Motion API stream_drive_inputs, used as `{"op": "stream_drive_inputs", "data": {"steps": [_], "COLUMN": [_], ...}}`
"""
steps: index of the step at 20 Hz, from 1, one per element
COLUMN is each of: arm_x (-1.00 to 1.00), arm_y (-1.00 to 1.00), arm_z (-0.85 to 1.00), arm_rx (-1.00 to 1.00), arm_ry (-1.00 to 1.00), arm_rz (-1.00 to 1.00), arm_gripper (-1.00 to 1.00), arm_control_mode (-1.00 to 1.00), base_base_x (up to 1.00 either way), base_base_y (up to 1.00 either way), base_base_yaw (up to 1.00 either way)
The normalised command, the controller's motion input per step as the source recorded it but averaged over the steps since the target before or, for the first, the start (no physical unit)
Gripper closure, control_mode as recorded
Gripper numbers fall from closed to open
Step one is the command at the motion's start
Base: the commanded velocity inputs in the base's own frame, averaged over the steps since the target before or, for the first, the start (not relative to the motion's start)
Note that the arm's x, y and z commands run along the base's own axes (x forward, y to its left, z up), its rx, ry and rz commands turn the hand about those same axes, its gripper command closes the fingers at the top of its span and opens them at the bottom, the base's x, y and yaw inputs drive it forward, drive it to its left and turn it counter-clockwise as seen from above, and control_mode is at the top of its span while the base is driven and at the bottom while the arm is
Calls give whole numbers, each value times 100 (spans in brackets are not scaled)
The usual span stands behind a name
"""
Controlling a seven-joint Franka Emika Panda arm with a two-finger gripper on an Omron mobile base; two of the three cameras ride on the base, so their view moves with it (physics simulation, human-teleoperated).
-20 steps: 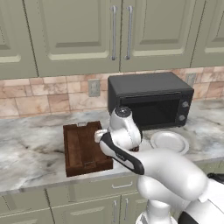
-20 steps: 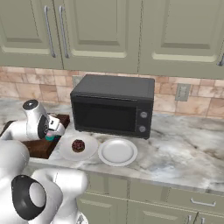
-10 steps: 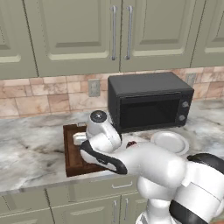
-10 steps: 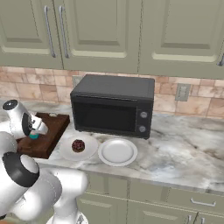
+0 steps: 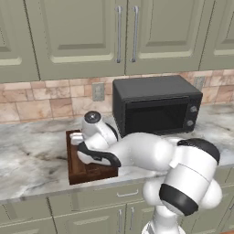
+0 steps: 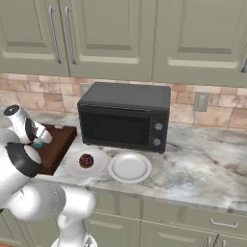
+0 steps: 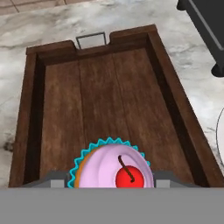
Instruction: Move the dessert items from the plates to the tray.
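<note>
The cupcake (image 7: pixel 112 168), with pink frosting, a red cherry top and a teal wrapper, is seen from above in the hand view, directly over the near end of the tray's (image 7: pixel 61 113) plank floor. It is clamped between the two finger tips of the gripper (image 7: pixel 112 179), which sit against opposite sides of its wrapper. Whether its base touches the wood cannot be told. From the right base view a sliver of the teal wrapper (image 6: pixel 37 144) shows beside the arm's wrist, above the tray (image 6: pixel 55 147).

The tray is a dark brown wooden box with a raised rim and a metal handle at its far end; in the left base view it (image 5: pixel 75 167) lies on the marble counter (image 5: pixel 32 155) just left of the black microwave (image 5: pixel 157 107), partly covered by the arm.

To the right of the tray, a white plate (image 6: pixel 72 164) carries the chocolate pastry (image 6: pixel 86 160), a round dark-brown piece. A second white plate (image 6: pixel 129 167) lies just beyond the first, farther from the tray and in front of the microwave (image 6: pixel 124 116).
</note>
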Motion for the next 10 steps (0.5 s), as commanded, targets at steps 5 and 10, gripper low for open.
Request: {"op": "stream_drive_inputs", "data": {"steps": [5,10], "arm_x": [43,40], "arm_y": [0,2], "arm_z": [-7,-15], "arm_rx": [0,0], "arm_ry": [0,0], "arm_rz": [-9,-7], "arm_gripper": [100,100], "arm_control_mode": [-100,-100], "base_base_x": [0,0], "base_base_y": [0,0], "base_base_yaw": [0,0]}}
